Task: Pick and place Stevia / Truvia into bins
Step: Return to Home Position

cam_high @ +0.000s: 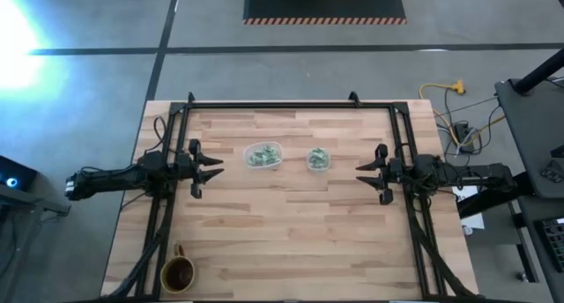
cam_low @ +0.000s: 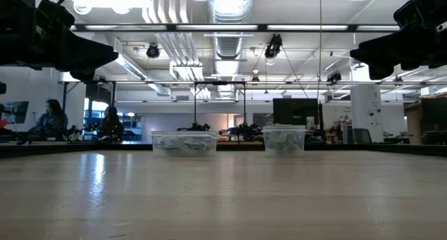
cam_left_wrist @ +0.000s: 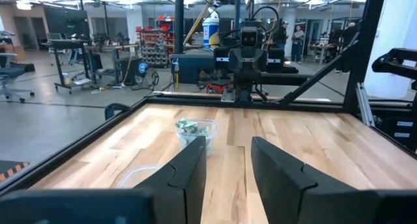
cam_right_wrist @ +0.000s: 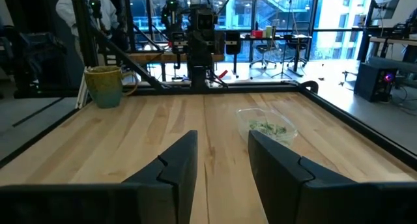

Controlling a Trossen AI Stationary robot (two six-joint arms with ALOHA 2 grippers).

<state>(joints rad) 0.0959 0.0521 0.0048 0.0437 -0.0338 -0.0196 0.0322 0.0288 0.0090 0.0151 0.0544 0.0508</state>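
**Two open hands face each other across a wooden surface, with two bins of packets between them**

The left hand (cam_high: 214, 169) hovers above the surface (cam_high: 291, 232) at its left side. Its two dark fingers (cam_left_wrist: 189, 175) are spread apart and hold nothing. The right hand (cam_high: 364, 173) hovers at the opposite side and points back toward the left one. Its fingers (cam_right_wrist: 277, 165) are also apart and empty.

Two clear plastic bins stand on the surface between the fingertips of the two hands, slightly off the line that joins them. The wider bin (cam_high: 247, 151), with rounded corners, is the one closer to the left hand. The smaller square bin (cam_high: 309, 153) is closer to the right hand. The bins stand near each other but do not touch.

Both bins hold a loose heap of Stevia packets (cam_high: 263, 157) in pale green and white. Every packet that can be seen lies inside one bin or the other.

A brown mug (cam_high: 178, 272) stands upright at the corner of the surface, on the left arm's side and well apart from the left hand.

Beyond the surface is a large workshop room, where two seated people (cam_low: 52, 118) can be seen far off.
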